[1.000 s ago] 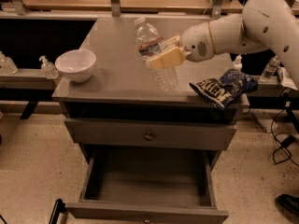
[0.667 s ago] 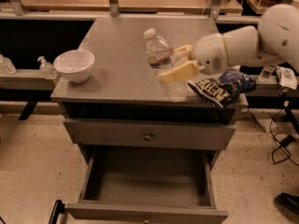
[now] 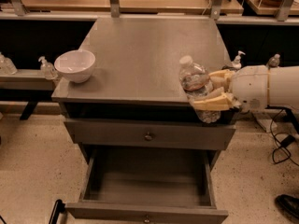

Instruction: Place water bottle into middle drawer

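The water bottle (image 3: 196, 85) is clear crinkled plastic with a white cap and a reddish label band. My gripper (image 3: 212, 90) is shut on it, its tan fingers (image 3: 210, 102) clamped across the bottle's body. The bottle hangs upright and slightly tilted at the cabinet top's front right edge. The middle drawer (image 3: 147, 211) is the lowest tier, pulled open below and to the left of the bottle, with a small knob on its front and nothing showing inside. The white arm (image 3: 268, 87) enters from the right.
A white bowl (image 3: 74, 65) sits on the cabinet top (image 3: 140, 55) at the left. A closed knobbed drawer front (image 3: 149, 135) is above the open one. Pump-top dispenser bottles (image 3: 46, 68) stand on side shelves. Cables (image 3: 280, 148) lie on the floor at right.
My gripper has carried the water bottle forward and to the right, from over the middle of the cabinet top to its front right edge. The snack bag on the top is no longer seen.
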`<control>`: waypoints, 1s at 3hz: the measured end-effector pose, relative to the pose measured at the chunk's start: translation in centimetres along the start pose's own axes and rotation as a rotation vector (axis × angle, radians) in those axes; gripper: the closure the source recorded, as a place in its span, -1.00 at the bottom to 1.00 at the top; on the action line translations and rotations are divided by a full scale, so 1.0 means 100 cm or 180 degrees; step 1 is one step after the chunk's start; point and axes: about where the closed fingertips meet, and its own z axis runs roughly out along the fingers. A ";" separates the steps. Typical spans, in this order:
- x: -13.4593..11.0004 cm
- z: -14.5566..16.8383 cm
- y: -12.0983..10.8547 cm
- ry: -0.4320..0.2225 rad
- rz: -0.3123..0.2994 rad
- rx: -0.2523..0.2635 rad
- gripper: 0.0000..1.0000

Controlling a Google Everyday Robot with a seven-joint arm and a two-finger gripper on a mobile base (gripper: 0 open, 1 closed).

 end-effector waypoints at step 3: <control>0.050 -0.008 0.025 -0.0248 0.0493 0.0010 1.00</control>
